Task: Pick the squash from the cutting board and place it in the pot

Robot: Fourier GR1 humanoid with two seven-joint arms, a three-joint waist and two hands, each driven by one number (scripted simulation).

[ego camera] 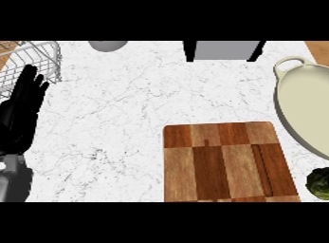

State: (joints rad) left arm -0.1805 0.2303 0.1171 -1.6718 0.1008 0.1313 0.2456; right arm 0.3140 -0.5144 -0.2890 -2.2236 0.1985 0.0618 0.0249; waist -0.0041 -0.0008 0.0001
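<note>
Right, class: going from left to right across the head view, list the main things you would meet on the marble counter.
Black left hand, open and resting at the left edge → brown wooden patchwork cutting board → dark green bumpy round squash, lying on the counter right of the board.

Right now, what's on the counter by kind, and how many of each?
Cutting board: 1
Cream pot: 1
Dark green squash: 1, on the counter right of the board
Wire rack: 1
Grey round object at the far edge: 1
Total: 5
</note>
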